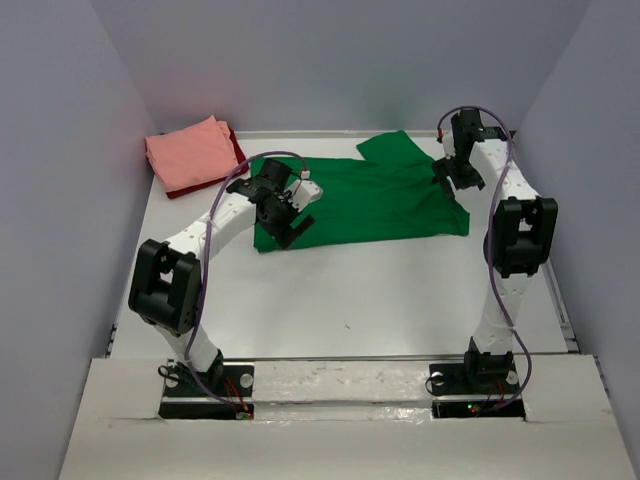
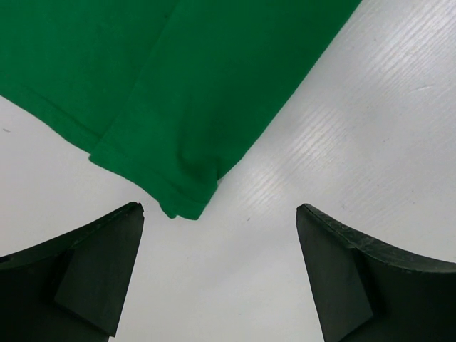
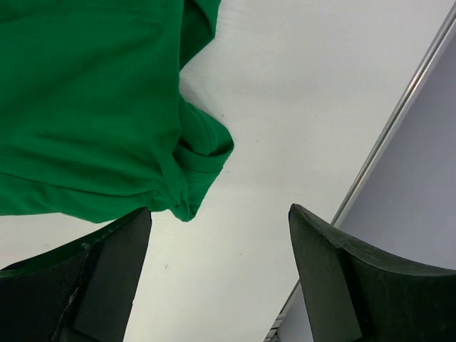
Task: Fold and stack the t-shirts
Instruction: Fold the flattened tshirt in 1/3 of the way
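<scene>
The green t-shirt point(image 1: 370, 195) lies spread across the back middle of the table, partly folded. Its lower left corner point(image 2: 178, 107) sits just ahead of my left gripper point(image 2: 219, 208), which is open and empty above bare table. In the top view the left gripper point(image 1: 285, 222) hovers over the shirt's left end. At the shirt's right end, my right gripper point(image 1: 447, 178) stands open too. A bunched green corner point(image 3: 192, 153) lies just in front of the right gripper point(image 3: 219, 210), with nothing between the fingers. A folded salmon pink t-shirt point(image 1: 190, 152) rests on a dark red one point(image 1: 238, 148) at the back left.
Grey walls close in the table on the left, back and right. A metal rail point(image 3: 399, 121) marks the right edge close beside the right gripper. White table surface point(image 1: 350, 300) stretches between the green shirt and the arm bases.
</scene>
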